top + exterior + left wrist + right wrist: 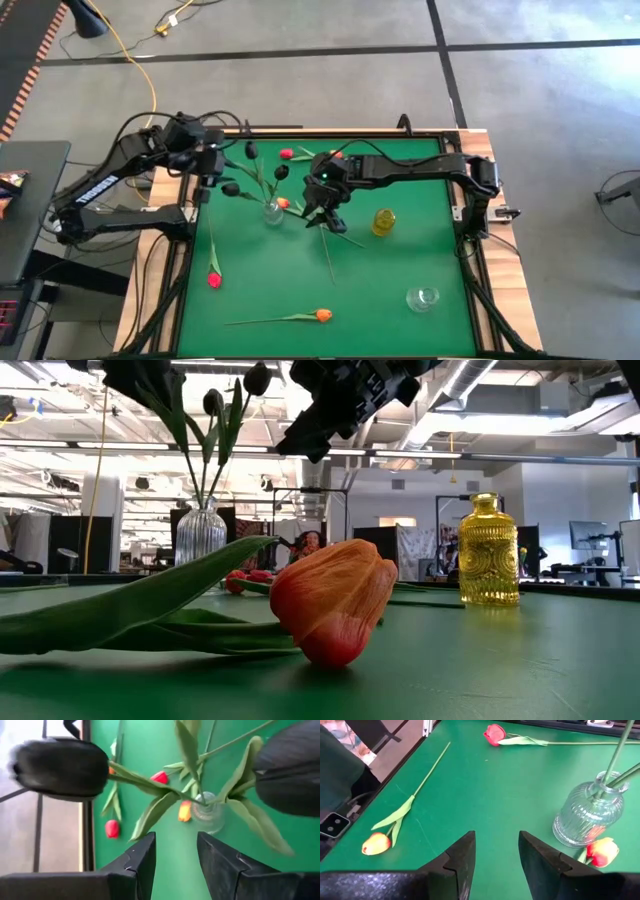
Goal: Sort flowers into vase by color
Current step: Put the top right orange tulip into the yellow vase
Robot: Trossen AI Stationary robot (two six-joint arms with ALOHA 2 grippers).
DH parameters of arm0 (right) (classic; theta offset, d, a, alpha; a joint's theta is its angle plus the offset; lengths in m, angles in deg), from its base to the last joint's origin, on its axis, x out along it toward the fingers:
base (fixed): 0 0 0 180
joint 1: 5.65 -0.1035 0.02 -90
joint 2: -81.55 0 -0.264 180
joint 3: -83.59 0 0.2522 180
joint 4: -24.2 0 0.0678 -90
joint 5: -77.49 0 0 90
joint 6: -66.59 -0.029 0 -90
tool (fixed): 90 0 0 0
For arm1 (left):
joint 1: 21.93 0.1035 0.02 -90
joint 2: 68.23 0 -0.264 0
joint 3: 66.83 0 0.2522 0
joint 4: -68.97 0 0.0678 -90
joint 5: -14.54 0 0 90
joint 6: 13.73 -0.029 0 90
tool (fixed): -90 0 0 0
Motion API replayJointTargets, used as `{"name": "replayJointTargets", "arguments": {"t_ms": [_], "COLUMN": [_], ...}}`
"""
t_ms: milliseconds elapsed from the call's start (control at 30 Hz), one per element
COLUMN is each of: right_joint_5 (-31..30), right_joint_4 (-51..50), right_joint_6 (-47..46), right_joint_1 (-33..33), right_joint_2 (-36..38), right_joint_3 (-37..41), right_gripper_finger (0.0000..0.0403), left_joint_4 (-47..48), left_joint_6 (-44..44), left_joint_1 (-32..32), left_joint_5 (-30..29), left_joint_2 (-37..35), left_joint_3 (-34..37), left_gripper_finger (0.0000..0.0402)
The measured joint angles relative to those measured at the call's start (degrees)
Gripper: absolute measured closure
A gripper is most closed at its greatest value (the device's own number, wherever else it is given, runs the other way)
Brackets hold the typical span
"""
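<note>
Three black tulips point(281, 172) stand with their stems in a clear ribbed vase point(272, 211), also in the low view point(200, 532). Loose tulips lie flat on the green table: an orange one point(322, 315) near the front, a red one point(213, 278) at left, a red one point(287, 154) at the far side, and an orange one point(602, 851) against the vase's foot. My left gripper point(176, 840) is open beside the black heads point(57, 767). My right gripper point(496, 837) is open, just right of the vase point(587, 817), over loose tulip stems.
A yellow glass vase point(383, 222) stands right of my right gripper point(328, 218), and a clear glass vase point(423, 297) stands near the front right corner. A bare green stem point(328, 258) runs out from under the right gripper toward the near edge. Wooden table rim point(505, 290) frames the mat.
</note>
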Motion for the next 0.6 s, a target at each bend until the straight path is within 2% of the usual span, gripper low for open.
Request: {"name": "replayJointTargets", "arguments": {"t_ms": [200, 333, 467, 600], "right_joint_5": [-0.24, -3.56, -4.80, -8.65], "right_joint_4": [-0.20, -0.13, -2.09, -5.02], "right_joint_6": [-6.83, -22.52, -38.19, -46.71], "right_joint_1": [1.40, 2.50, 4.61, 4.93], "right_joint_2": [1.95, 3.53, 4.02, 3.75], "right_joint_3": [-0.07, -0.07, -0.11, 0.07], "right_gripper_finger": [0.0227, 0.0227, 0.0227, 0.0227], "left_joint_4": [2.20, 0.61, -5.46, -9.60], "left_joint_6": [7.86, 17.08, 24.93, 28.39], "left_joint_1": [0.00, 0.00, 0.00, 0.00], "left_joint_5": [-0.79, -0.54, 1.97, 3.09], "left_joint_2": [-0.09, -0.17, -0.16, -0.15], "left_joint_3": [-5.22, -7.99, -8.29, -8.29], "left_gripper_finger": [0.0270, 0.0270, 0.0270, 0.0270]}}
